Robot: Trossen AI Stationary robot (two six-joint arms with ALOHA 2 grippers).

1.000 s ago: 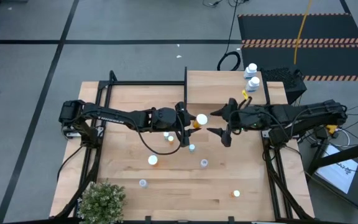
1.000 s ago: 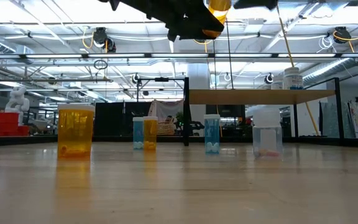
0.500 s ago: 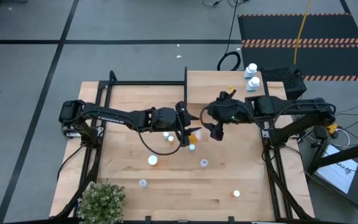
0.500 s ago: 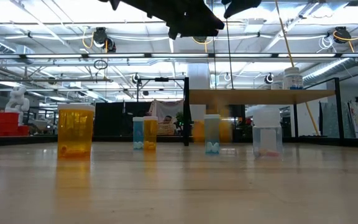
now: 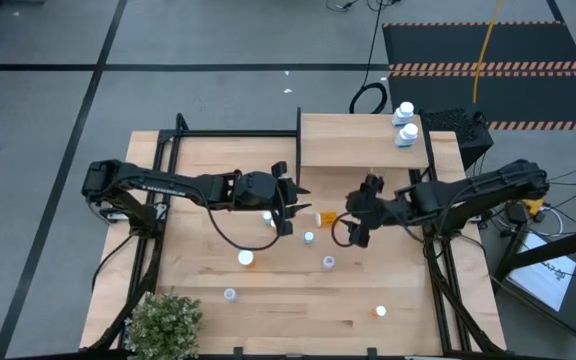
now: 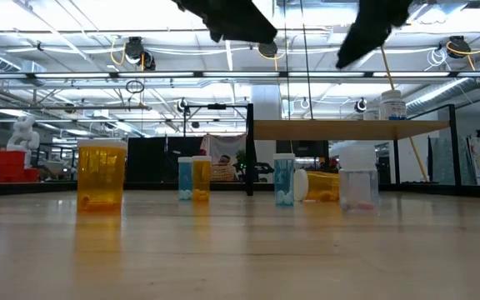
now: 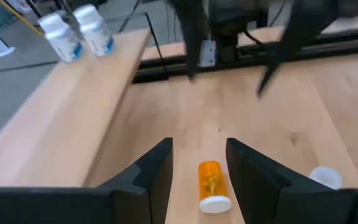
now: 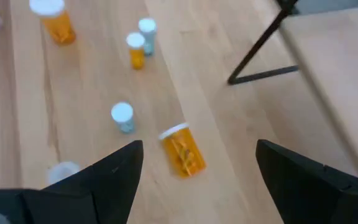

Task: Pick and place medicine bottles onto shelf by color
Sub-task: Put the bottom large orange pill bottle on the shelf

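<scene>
An orange medicine bottle with a white cap lies on its side on the table, in the gap between my two grippers and just in front of the shelf. My left gripper hangs open above the table to the bottle's left; in its wrist view the bottle shows below and between the fingers. My right gripper stands wide open above the table to the bottle's right, and its wrist view looks down on the same bottle. Two white-and-blue bottles stand on the shelf's far right corner.
Several more bottles stand upright on the table: a large orange one, a blue one, a pair below the left gripper, clear ones and a small orange one. A potted plant fills the near left corner.
The orange bottle, held up between the two grippers a second ago, has fallen and now lies on its side on the table. My right gripper has come down and tipped toward the table. My left gripper has drawn back a little toward the table's left edge.
</scene>
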